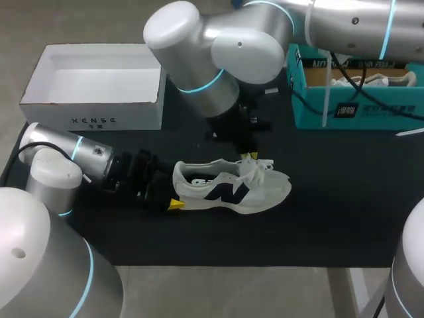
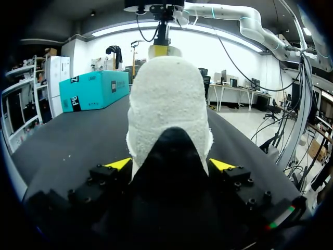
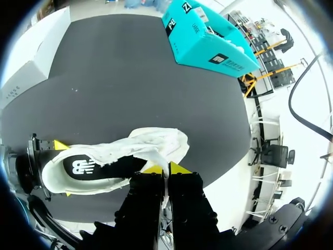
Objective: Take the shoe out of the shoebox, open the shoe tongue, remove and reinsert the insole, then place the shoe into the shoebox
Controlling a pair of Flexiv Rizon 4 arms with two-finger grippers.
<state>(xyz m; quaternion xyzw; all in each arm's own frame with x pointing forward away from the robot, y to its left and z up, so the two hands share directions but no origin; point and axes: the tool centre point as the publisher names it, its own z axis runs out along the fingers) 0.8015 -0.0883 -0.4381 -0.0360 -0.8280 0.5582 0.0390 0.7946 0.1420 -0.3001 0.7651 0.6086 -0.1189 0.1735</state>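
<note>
The left pincer (image 2: 169,164) clamps the heel of the white shoe (image 1: 232,189), the right pincer (image 3: 166,169) nips a white strip at its laces (tongue or lace, unclear), mid-table, with the open shoebox (image 1: 132,114) at the far left corner.

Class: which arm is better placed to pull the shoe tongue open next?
Likely right: the right tool pinches the tongue, while the left tool clamps the shoe at its heel.

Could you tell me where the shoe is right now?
In the head view the shoe lies mid-table, heel held by the left gripper, the right gripper pinching its top.
</note>
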